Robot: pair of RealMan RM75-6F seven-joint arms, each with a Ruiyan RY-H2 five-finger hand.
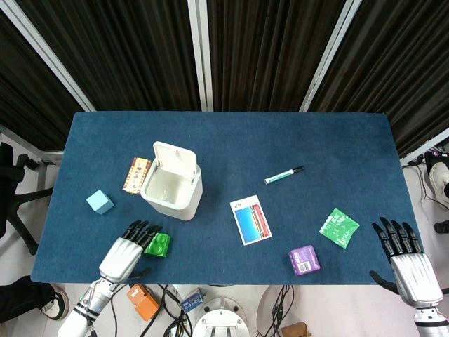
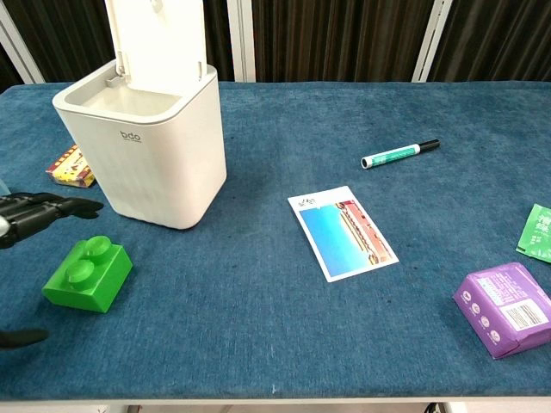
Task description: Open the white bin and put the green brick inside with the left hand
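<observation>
Bin (image 1: 172,191) stands lid-up, ready; left hand (image 1: 130,250), fingers spread and empty, hovers just left of green brick (image 1: 157,243) to grasp it.

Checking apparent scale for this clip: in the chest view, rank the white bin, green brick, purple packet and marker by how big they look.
1. white bin, clearly largest.
2. and 3. purple packet and green brick: they look alike, and both sit near the camera, so I won't rank them.
4. marker, thinnest, though it lies farther back.
</observation>
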